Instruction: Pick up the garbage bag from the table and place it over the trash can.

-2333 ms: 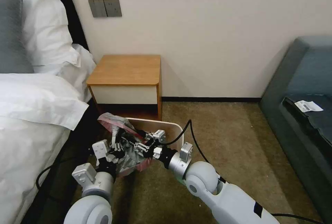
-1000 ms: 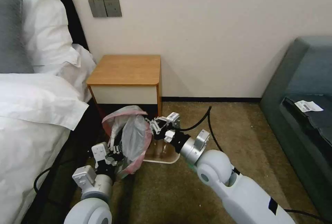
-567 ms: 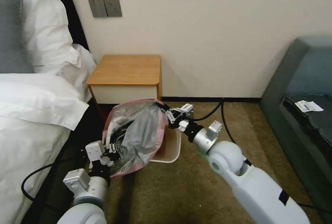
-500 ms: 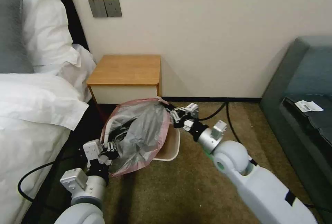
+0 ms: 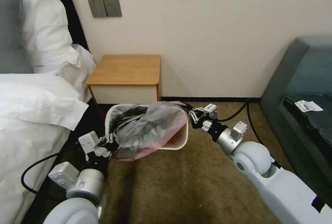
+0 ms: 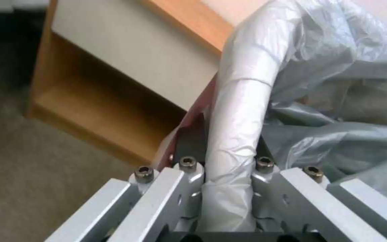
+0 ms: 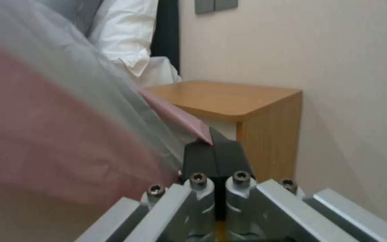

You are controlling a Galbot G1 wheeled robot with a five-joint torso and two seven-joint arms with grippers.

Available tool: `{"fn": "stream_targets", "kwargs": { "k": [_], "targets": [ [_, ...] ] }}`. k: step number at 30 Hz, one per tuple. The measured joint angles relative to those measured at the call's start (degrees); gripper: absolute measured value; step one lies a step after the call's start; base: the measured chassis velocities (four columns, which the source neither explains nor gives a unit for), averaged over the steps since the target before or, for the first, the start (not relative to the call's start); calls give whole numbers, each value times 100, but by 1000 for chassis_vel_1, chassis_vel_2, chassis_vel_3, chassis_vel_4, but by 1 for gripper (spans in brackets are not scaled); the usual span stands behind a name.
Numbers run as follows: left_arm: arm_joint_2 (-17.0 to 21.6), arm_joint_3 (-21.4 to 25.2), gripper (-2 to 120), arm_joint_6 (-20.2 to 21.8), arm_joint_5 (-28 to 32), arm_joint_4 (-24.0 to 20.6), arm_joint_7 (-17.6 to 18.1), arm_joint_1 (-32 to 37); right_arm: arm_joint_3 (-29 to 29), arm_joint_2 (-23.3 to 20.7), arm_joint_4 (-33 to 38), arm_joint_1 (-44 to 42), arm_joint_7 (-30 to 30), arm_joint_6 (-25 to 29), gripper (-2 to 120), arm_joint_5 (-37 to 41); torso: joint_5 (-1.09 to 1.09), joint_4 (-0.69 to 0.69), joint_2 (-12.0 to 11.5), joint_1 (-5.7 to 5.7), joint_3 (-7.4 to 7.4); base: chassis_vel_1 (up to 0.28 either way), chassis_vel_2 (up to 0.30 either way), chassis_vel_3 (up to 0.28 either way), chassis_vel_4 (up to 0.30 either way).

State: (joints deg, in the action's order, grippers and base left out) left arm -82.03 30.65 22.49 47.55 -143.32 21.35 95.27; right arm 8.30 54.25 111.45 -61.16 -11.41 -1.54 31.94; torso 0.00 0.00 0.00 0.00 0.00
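Observation:
The grey garbage bag (image 5: 152, 127) with its pink-red rim band lies stretched across the cream-white trash can (image 5: 183, 140), which my left gripper holds up off the carpet in front of the table (image 5: 126, 70). My left gripper (image 5: 110, 141) is at the can's near left side, shut on the bag where it wraps the can's rim (image 6: 240, 111). My right gripper (image 5: 190, 114) is at the can's far right corner, its black pads (image 7: 202, 158) shut on a corner of the pink band (image 7: 180, 117). The table (image 7: 229, 97) stands just behind.
A bed with white bedding (image 5: 31, 113) runs along the left. A dark sofa (image 5: 304, 106) with a paper slip on it is at the right. Black cables trail from both arms. Open carpet (image 5: 180, 182) lies in front of the can.
My right gripper has drawn the bag's rim to the right and away from me, spreading the bunched bag over the can. The left arm has slid a little left.

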Motion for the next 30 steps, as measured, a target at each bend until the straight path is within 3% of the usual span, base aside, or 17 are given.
{"fn": "stream_targets", "kwargs": {
  "k": [10,22,24,28,30],
  "targets": [
    [-32,69,8,-16,104,133,189,-239,134,372,60,-319,-73,172,0,-285,-1,1,0,0,0,0,0,0,0],
    [92,111,8,-38,-66,803,300,-625,556,490,598,-1012,-78,360,41,-81,-1,0,0,0,0,0,0,0,0],
    [85,104,8,-76,-131,905,303,-669,536,606,1006,-1120,177,140,53,698,0,0,0,0,0,0,0,0,0],
    [78,95,8,-98,-187,1012,304,-721,444,753,1387,-1223,402,-61,63,1200,-2,1,0,0,0,0,0,0,0],
    [79,96,8,-120,-203,1080,309,-769,367,860,1647,-1371,422,-125,74,1381,-1,1,0,0,0,0,0,0,0]
  ]
}}
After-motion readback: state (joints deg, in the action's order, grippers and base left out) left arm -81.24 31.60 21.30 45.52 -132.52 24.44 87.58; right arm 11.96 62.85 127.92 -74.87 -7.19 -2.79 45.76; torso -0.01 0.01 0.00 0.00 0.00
